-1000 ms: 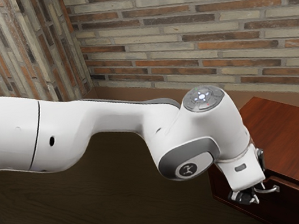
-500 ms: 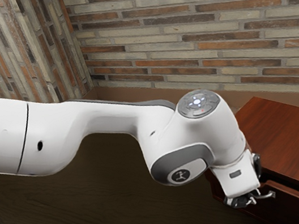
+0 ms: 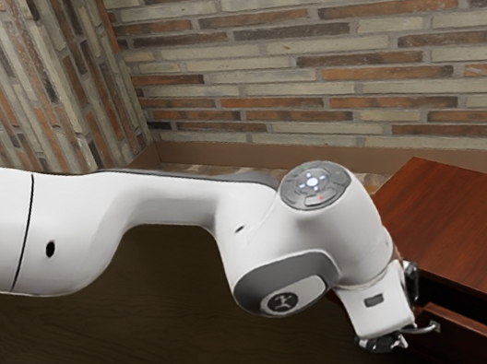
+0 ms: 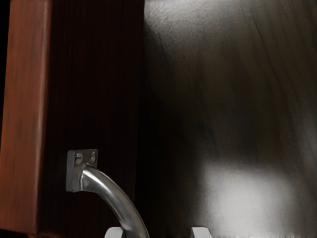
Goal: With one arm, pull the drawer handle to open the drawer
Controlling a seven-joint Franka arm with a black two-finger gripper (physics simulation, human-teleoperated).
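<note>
The gripper [image 3: 396, 339] has its fingers [image 4: 200, 232] apart, and the metal handle [image 4: 106, 191] passes between them, close against one. The drawer [image 3: 479, 334] sits partly out of the cabinet [image 3: 474, 218], at the exterior view's lower right.

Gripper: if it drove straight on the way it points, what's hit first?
Probably the curved silver metal handle on the dark wooden drawer front, which arcs just ahead of the two-finger gripper. Beyond it lies the dark wood-grain surface, though depth is unclear.
</note>
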